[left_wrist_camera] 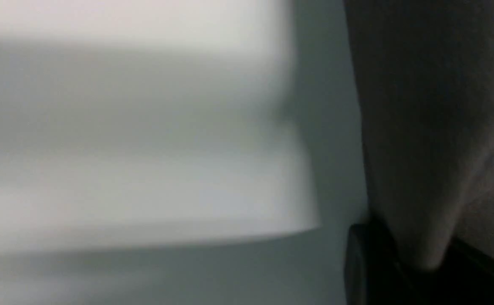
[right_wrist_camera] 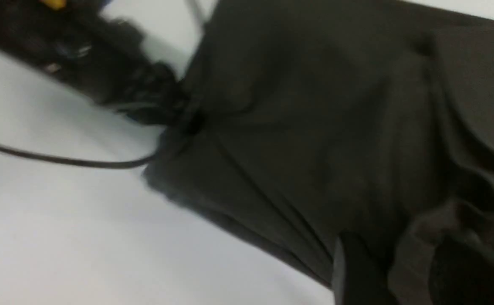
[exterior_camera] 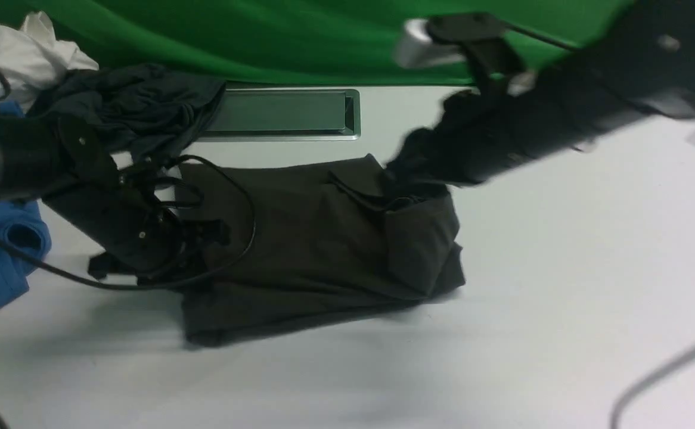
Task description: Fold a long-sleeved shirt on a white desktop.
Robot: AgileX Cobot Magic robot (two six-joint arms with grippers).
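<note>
So the long-sleeved shirt point(exterior_camera: 312, 250) is lying flat on the counter point(exterior_camera: 562, 298) as a rough folded rectangle. Its long axis runs straight from my left pincer point(exterior_camera: 207, 232) across to my right pincer point(exterior_camera: 407, 176), and the right-pincer end is flopped over into an extra flap.

The left pincer sits at one short end. The right wrist cam shows creases fanning out from it, so I read it as just letting go of the shirt's edge. The front cam alone doesn't give that, since the cables point(exterior_camera: 246, 238) are in the way.

The right pincer is raised above the far corner at the other end. Its own cam shows two fingers point(right_wrist_camera: 348, 271) apart with a bunched fold between them, but I can't tell if it's actually got hold.

The left wrist cam is mostly blur, just dark cloth between two fingers point(left_wrist_camera: 359, 262). The grey hatch point(exterior_camera: 282, 113) lies beyond the shirt, between the two pincers.
</note>
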